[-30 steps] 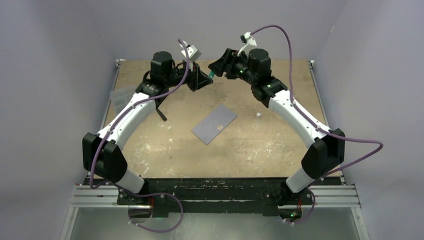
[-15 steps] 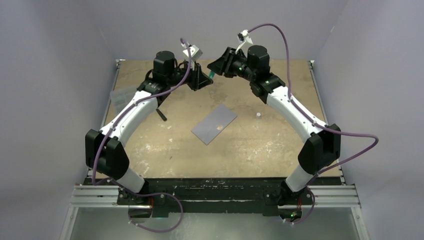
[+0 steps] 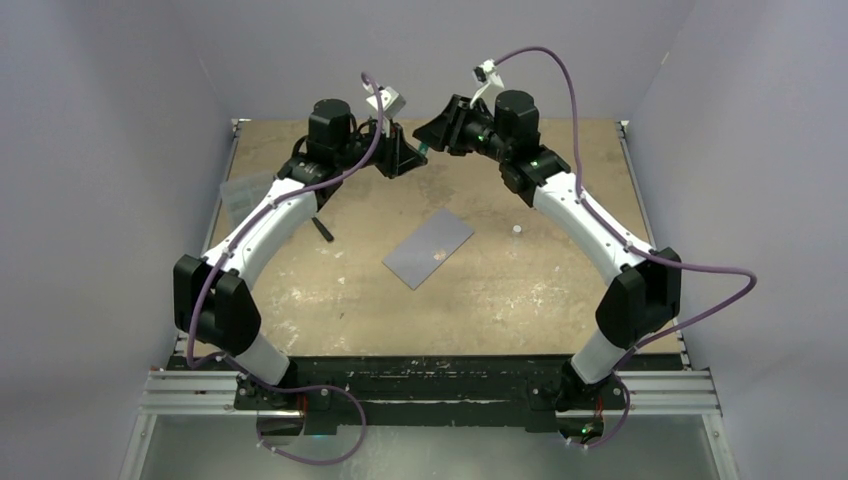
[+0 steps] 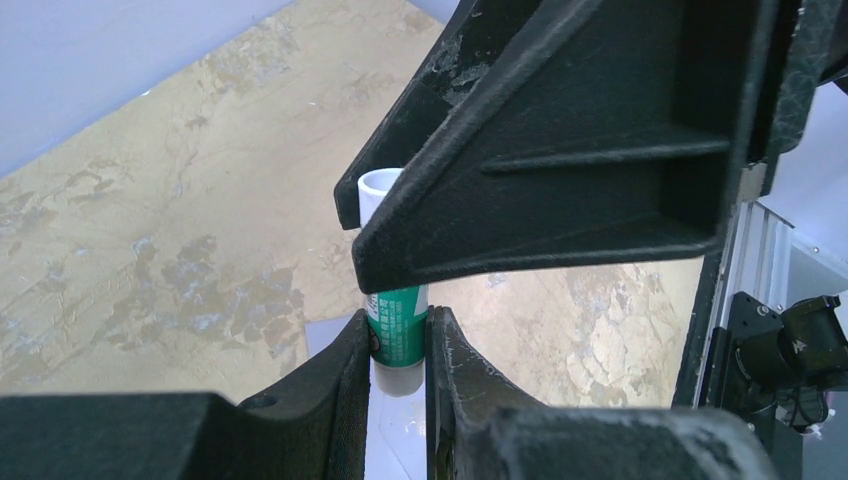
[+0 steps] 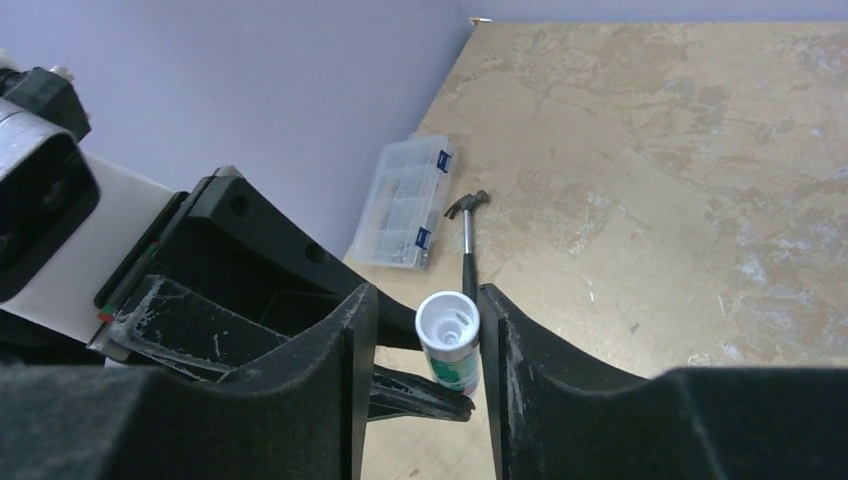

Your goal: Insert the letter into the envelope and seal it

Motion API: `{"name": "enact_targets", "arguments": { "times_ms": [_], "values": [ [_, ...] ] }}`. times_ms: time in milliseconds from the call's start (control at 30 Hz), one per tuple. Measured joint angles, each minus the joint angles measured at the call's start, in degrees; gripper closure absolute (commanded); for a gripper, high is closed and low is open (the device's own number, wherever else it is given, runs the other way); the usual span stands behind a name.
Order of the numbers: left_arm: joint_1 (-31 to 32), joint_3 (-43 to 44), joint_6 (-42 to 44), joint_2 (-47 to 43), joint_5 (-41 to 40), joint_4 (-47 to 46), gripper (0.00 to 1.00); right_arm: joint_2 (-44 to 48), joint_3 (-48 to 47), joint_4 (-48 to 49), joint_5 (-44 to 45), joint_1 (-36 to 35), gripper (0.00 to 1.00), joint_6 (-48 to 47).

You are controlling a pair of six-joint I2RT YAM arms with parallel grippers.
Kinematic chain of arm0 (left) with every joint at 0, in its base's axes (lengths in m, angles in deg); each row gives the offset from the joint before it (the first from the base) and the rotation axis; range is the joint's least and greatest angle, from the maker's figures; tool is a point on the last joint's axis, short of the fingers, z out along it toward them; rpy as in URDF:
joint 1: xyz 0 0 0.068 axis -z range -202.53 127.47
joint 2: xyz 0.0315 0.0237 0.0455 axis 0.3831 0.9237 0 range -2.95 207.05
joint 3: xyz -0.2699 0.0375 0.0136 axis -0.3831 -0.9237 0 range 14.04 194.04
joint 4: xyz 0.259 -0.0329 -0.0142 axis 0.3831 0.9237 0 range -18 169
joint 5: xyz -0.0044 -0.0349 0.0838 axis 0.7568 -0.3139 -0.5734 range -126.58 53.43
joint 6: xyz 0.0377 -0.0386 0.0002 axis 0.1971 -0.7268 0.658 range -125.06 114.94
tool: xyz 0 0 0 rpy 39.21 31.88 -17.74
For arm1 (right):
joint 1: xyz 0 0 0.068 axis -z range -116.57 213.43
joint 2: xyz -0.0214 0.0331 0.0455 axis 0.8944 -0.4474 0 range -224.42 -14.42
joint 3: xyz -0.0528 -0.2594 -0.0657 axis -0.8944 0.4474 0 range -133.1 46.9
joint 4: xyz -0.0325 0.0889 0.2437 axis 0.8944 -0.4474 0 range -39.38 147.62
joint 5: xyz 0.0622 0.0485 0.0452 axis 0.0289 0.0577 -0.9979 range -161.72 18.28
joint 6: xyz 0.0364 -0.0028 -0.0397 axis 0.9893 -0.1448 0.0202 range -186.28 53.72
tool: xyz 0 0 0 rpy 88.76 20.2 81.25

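left gripper (image 4: pixel 398 328) clamping glue stick (image 4: pixel 396 342), envelope (image 3: pixel 429 248) flat

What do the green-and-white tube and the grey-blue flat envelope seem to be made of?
The green-and-white tube looks like smooth, slightly glossy plastic: a rigid white body with a hollow open end and a printed green label. The grey-blue flat envelope is probably matte paper: thin, lying flat, with a mostly dull surface.
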Motion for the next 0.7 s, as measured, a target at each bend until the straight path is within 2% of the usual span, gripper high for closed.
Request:
{"name": "enact_targets", "arguments": {
  "times_ms": [33,67,100,133,233,467,533,700],
  "values": [
    [0.0,0.0,0.0,0.07,0.0,-0.02,1.0,0.0,-0.02,0.37,-0.02,0.0,0.56,0.02],
    [-0.02,0.0,0.0,0.15,0.09,-0.02,1.0,0.0,-0.02,0.5,-0.11,0.0,0.63,0.04],
    [-0.07,0.0,0.0,0.2,0.17,-0.02,1.0,0.0,-0.02,0.52,-0.13,0.0,0.8,0.17],
    [-0.11,0.0,0.0,0.2,0.33,-0.02,1.0,0.0,-0.02,0.52,-0.15,0.0,0.88,0.17],
    [-0.31,0.17,-0.2,0.2,1.01,-0.13,1.0,-0.09,-0.02,0.35,-0.26,0.52,1.0,0.35],
    [-0.9,0.26,-0.17,0.22,2.97,-0.02,1.0,-0.46,0.92,3.67,-4.59,1.09,1.0,-2.1],
    [-1.29,0.28,0.44,0.22,4.94,0.15,1.0,-0.09,2.67,7.08,-8.07,1.64,1.0,-3.96],
    [-1.33,0.28,3.52,0.11,15.93,2.36,1.0,5.01,12.31,19.08,-23.85,4.13,1.0,-10.54]
  ]
}}
